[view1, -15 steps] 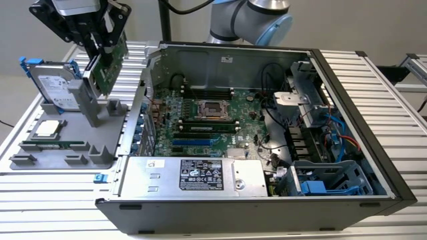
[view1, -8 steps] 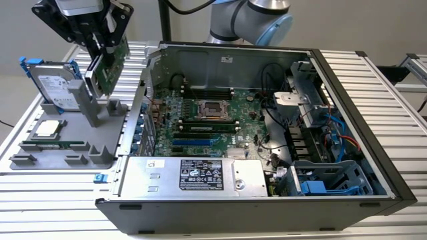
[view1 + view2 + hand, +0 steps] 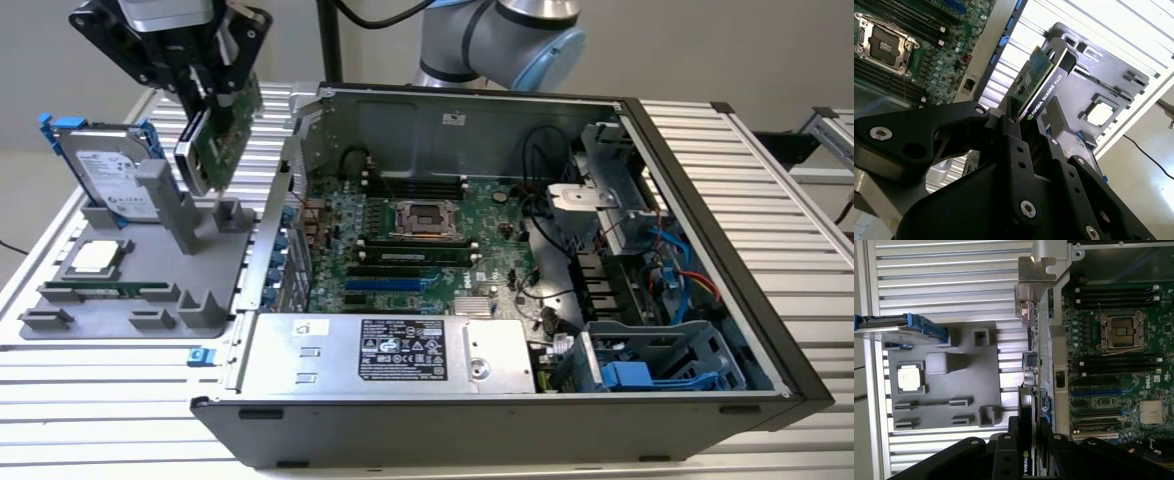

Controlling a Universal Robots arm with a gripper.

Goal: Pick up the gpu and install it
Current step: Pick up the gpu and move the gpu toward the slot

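Exterior view, gray tray (image 3: 80,328): is holding an upright hard drive (image 3: 114,172), a processor (image 3: 96,257) and a memory stick (image 3: 110,290).
Computer case (image 3: 441,125): is lying open, showing the motherboard (image 3: 400,255).
Gripper (image 3: 220,90): is clamping the gpu (image 3: 211,145) at its upper edge, closed on both faces.
Open room: the gpu is hanging above the tray, apart from the case's wall.

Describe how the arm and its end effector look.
The arm has rounded silver-grey joints with a light blue cap, and a black cable loops beside it. The end effector is matte black, built of angular linked plates with round holes and silver bolts.
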